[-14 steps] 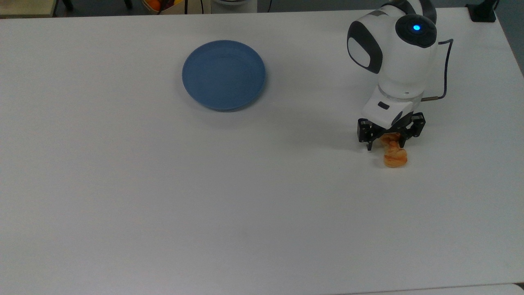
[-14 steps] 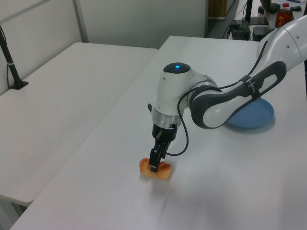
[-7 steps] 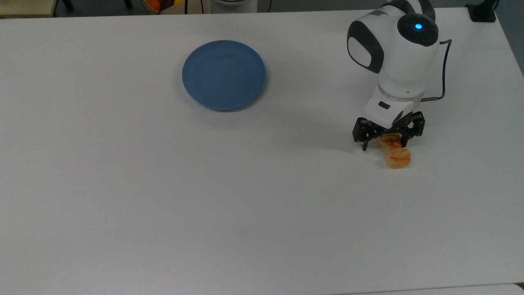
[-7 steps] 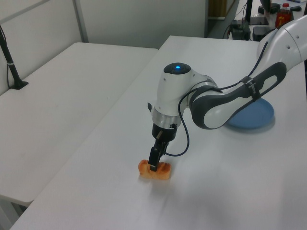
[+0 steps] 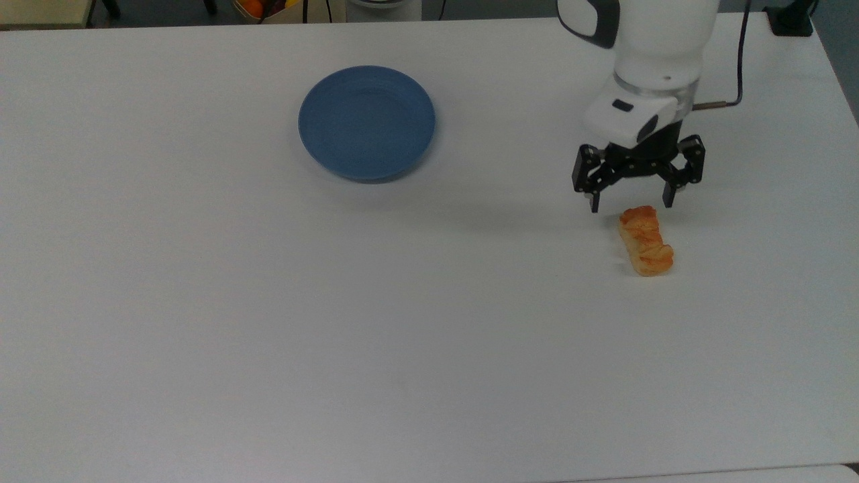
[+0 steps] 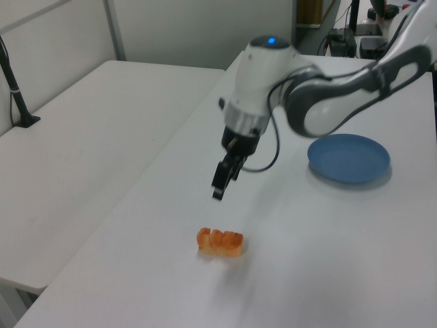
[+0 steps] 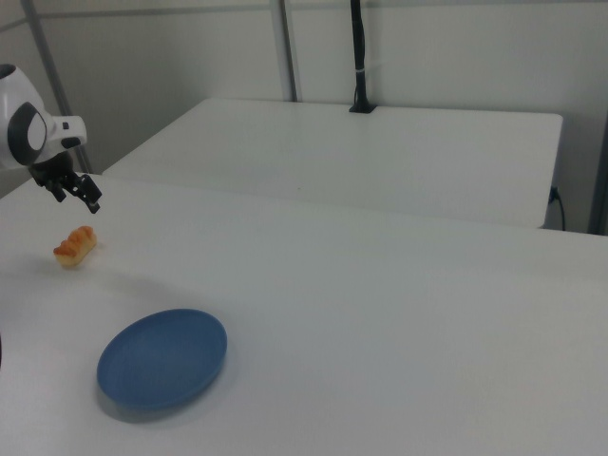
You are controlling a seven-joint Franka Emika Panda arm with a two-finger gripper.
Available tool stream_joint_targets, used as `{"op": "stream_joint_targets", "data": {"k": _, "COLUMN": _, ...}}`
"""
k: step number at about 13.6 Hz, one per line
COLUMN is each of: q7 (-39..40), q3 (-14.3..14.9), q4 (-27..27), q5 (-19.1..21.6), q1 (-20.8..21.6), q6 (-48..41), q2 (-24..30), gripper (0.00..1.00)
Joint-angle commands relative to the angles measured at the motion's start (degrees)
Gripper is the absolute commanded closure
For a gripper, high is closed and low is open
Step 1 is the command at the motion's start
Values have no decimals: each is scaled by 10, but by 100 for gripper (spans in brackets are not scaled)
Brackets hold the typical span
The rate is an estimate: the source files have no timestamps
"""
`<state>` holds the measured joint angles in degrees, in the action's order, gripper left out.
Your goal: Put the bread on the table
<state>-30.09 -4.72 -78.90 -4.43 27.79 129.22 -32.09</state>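
Observation:
The bread (image 5: 645, 241), a small golden-orange ridged loaf, lies flat on the white table (image 5: 268, 335); it also shows in the left view (image 6: 220, 242) and the right view (image 7: 75, 245). My gripper (image 5: 631, 201) hangs open in the air above the bread's far end, holding nothing. In the left view the gripper (image 6: 219, 190) is clearly raised off the loaf, and in the right view the gripper (image 7: 84, 198) sits above and a little to the right of it.
A round blue plate (image 5: 367, 122) with nothing on it rests toward the top view's upper middle, well away from the bread. A second white table (image 6: 82, 143) adjoins on the left view's left. A black post (image 7: 360, 57) stands at the back.
The gripper let go of the bread and rose straight up off it. The bread settled flat on the table and stays where it was released.

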Motion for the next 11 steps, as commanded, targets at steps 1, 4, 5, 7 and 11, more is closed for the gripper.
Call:
{"op": "stream_joint_targets", "data": {"k": 1, "q7": -15, "q3": -69, "q4": -179, "q5": 6, "q1": -101, "q6": -32, "q2": 163, "gripper": 0}}
{"op": "stream_joint_targets", "data": {"k": 4, "q7": -15, "q3": -114, "q4": -190, "q5": 6, "q1": -186, "q6": -176, "q2": 219, "gripper": 0}}
{"op": "stream_joint_targets", "data": {"k": 5, "q7": -10, "q3": -115, "q4": -190, "q5": 6, "q1": -204, "q6": -220, "q2": 235, "gripper": 0}}
{"op": "stream_joint_targets", "data": {"k": 7, "q7": -7, "q3": -115, "q4": -197, "q5": 6, "q1": -234, "q6": -280, "q2": 266, "gripper": 0}}
{"op": "stream_joint_targets", "data": {"k": 11, "q7": 62, "q3": -109, "q4": -243, "q5": 7, "q1": -299, "q6": -295, "q2": 316, "gripper": 0}}
